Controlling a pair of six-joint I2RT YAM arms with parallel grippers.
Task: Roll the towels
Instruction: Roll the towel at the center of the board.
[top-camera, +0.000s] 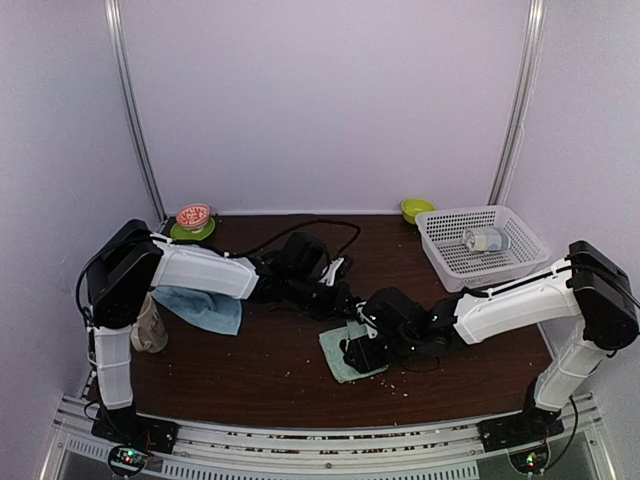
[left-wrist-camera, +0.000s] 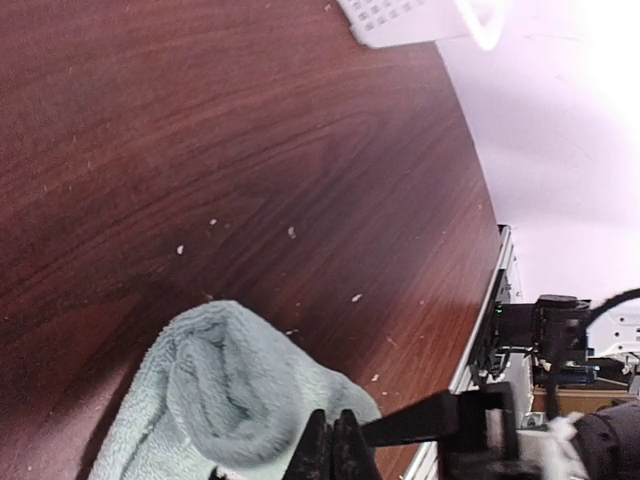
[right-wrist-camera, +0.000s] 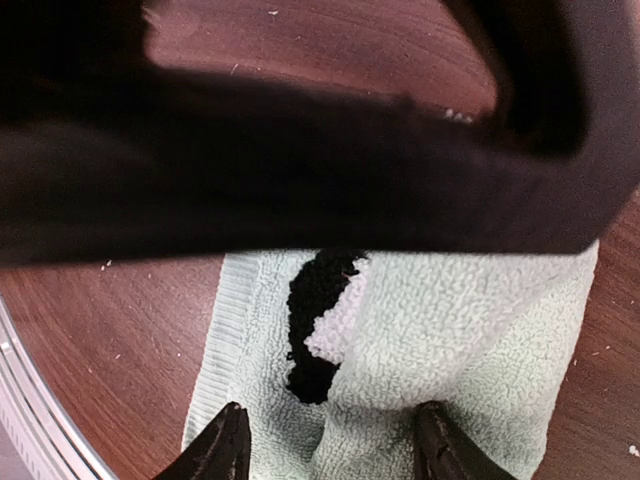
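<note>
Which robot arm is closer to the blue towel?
Left. The left arm stretches right over the blue towel, which lies partly under it. The right arm comes from the opposite side and ends over the green towel.

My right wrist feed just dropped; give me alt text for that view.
The right gripper is open, its fingertips apart over the pale green towel, which lies on the brown table showing a dark printed mark. A blurred black bar crosses the top of the view.
</note>
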